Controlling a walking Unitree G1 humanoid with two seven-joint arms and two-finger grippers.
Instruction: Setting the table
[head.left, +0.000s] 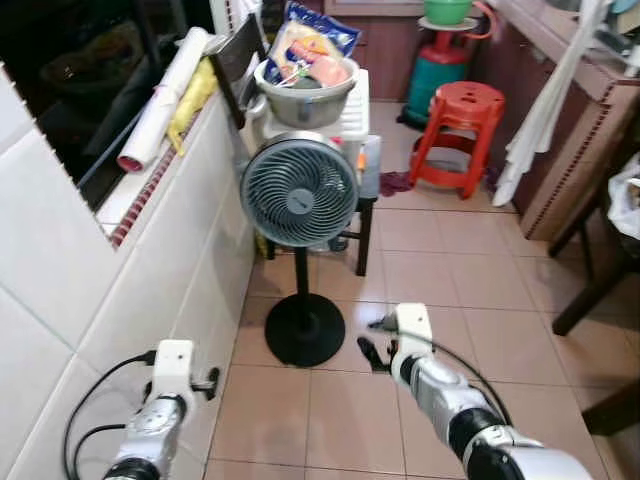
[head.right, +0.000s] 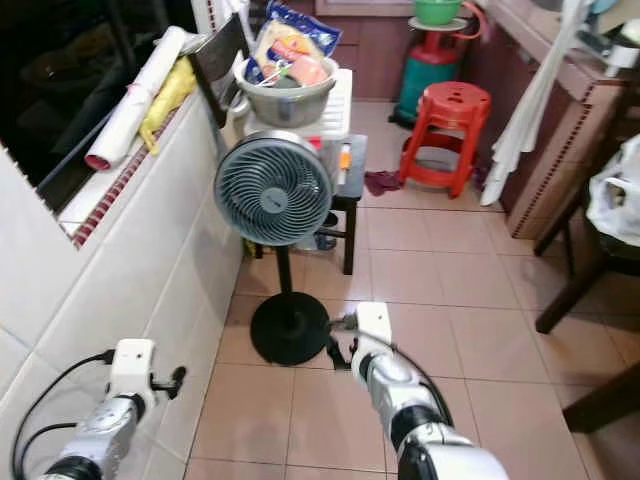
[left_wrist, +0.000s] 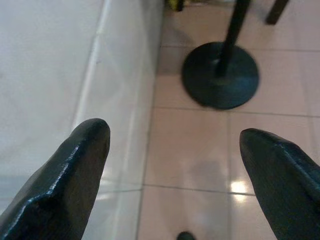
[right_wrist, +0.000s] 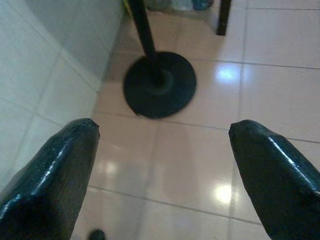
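Note:
Both arms are held low over a tan tiled floor (head.left: 330, 420). My left gripper (left_wrist: 175, 150) stands open beside the white tiled wall (head.left: 60, 300), with nothing between its fingers. My right gripper (right_wrist: 162, 145) is open too and empty, hovering just right of the round black base (right_wrist: 159, 85) of a standing fan (head.left: 299, 190). A grey basin (head.left: 305, 95) holding food packets sits on a small white stand behind the fan. No dishes or cutlery can be made out.
A red plastic stool (head.left: 462, 130) and a green gas cylinder (head.left: 437, 70) stand at the back. Dark wooden furniture legs (head.left: 590, 290) and a white bag (head.left: 625, 200) are on the right. A white cloth (head.left: 540, 110) hangs from the counter.

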